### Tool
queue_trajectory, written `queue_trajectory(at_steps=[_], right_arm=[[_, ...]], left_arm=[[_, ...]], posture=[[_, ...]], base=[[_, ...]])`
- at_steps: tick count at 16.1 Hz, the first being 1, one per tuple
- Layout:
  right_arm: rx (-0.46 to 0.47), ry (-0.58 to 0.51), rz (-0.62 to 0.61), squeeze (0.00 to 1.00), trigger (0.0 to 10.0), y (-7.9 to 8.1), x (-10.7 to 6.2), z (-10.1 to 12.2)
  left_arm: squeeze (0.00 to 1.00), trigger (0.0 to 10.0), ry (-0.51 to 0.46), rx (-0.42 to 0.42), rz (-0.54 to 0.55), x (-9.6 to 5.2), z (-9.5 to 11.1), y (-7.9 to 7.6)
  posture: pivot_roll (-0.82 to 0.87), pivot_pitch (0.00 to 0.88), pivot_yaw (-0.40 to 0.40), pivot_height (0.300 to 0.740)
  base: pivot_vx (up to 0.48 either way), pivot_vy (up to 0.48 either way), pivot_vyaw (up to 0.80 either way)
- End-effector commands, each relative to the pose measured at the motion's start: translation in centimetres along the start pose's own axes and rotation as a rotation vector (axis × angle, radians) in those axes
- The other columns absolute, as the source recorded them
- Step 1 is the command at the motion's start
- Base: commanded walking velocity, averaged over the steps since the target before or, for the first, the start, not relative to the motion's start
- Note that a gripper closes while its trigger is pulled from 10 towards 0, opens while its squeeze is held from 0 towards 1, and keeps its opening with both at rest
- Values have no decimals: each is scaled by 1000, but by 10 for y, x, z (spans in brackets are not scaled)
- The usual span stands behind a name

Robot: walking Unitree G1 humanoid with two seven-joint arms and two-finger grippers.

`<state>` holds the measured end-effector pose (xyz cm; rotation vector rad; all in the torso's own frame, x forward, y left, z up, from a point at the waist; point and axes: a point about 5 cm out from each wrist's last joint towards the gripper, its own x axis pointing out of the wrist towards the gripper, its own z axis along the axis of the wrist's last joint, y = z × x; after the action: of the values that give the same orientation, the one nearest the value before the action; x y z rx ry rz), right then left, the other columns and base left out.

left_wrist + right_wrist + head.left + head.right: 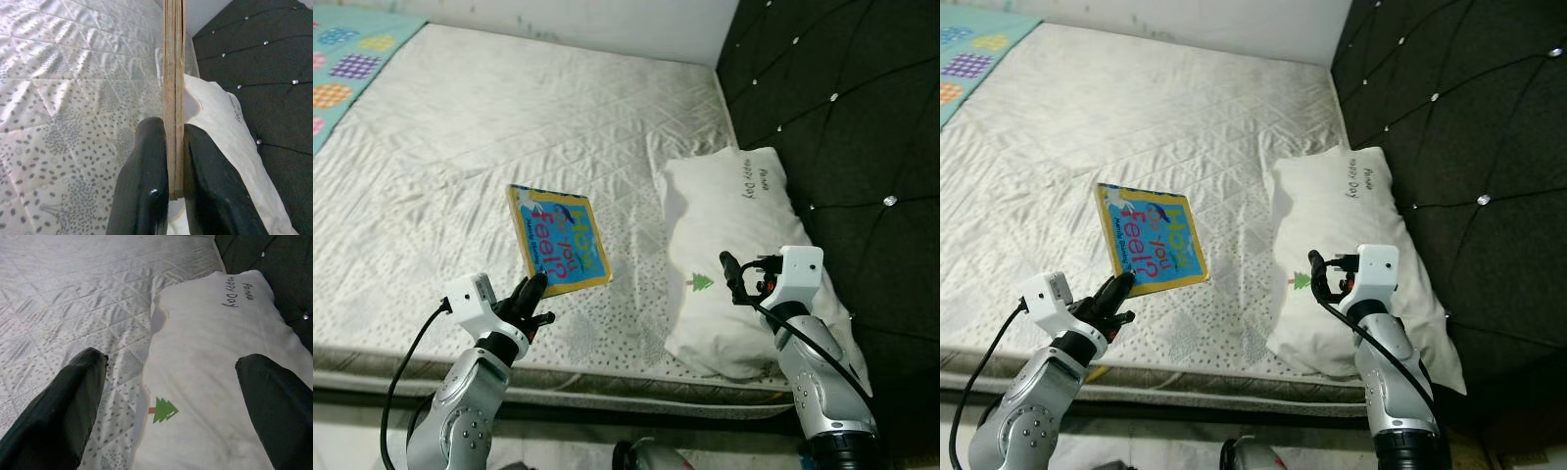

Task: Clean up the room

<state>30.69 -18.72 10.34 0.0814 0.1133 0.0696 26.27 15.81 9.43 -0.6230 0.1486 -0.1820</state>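
A: Left gripper (pixel 534 287)?
B: Clamped on the book (pixel 559 238), held above the mattress (pixel 460 147).
A: Right gripper (pixel 171 382)?
B: Fingers wide apart, over the pillow (pixel 734 245).

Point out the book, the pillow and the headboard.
book (pixel 560 238), left eye view, middle of its cover.
pillow (pixel 734 225), left eye view, upper white face.
headboard (pixel 842 88), left eye view, dark tufted padding.

We see a bed with a white quilted mattress (pixel 509 127) against a dark tufted headboard (pixel 842 108) studded with buttons. A pale wall (pixel 607 20) runs behind; light is even.
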Motion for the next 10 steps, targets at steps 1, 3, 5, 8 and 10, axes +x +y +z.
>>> queue_trajectory(at_steps=[1,3,5,8,10], right_arm=[[-4,4,-2,0,10000,-3,-3,0],[-2,5,1,0,10000,-3,-3,-1],[-2,5,3,0,10000,-3,-3,0],[-4,5,5,0,10000,-2,-2,0],[-6,4,7,0,10000,-2,-1,0]], left_arm=[[0,10000,-29,10,-28,0,6,-7],[0,10000,-43,12,-31,0,7,-8],[0,10000,-56,10,-32,-1,8,-7],[0,10000,-66,11,-42,-1,9,-8],[0,10000,-79,13,-50,0,11,-9]], posture=[[-49,176,-121,670],[-50,179,-124,670],[-51,180,-125,670],[-51,179,-124,670],[-52,177,-125,670]], base=[[0,0,0],[0,0,0],[0,0,0],[0,0,0],[0,0,0]])
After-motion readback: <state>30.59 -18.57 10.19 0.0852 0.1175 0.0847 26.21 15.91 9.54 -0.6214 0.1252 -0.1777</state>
